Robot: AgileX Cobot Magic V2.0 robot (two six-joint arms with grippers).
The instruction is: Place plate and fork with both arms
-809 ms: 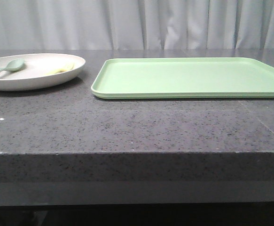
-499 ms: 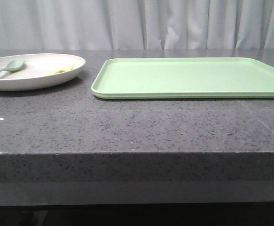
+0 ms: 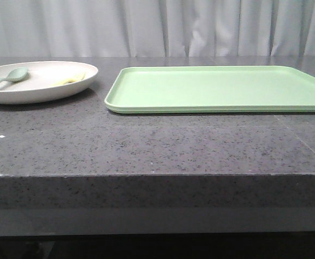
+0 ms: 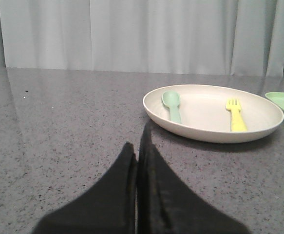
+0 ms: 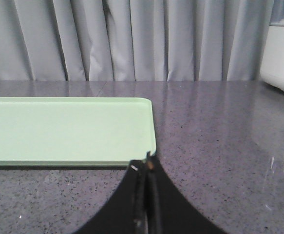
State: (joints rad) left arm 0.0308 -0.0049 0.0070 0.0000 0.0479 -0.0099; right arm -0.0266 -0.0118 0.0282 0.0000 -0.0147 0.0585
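Neither arm was seen in the front view; the plate [image 3: 35,81] was cut off at that view's left edge, and the fork [image 3: 71,79] showed there only as a faint yellow streak; the tray [image 3: 222,89] was cropped at the right. A dark speckled stone table [image 3: 146,145] was backed by a pale grey curtain [image 3: 157,27]; a white object [image 5: 282,56] stood at the table's far right, cut off, not identifiable. The plate was seen just left of the tray, holding the fork [image 4: 235,113] and a grey-green spoon [image 4: 172,105] side by side, apart. The left gripper [image 4: 137,151] was closed with nothing held, near the plate, short of its rim [image 4: 205,136]; the right gripper [image 5: 146,168] was closed with nothing held, at the tray's [image 5: 64,129] near corner.
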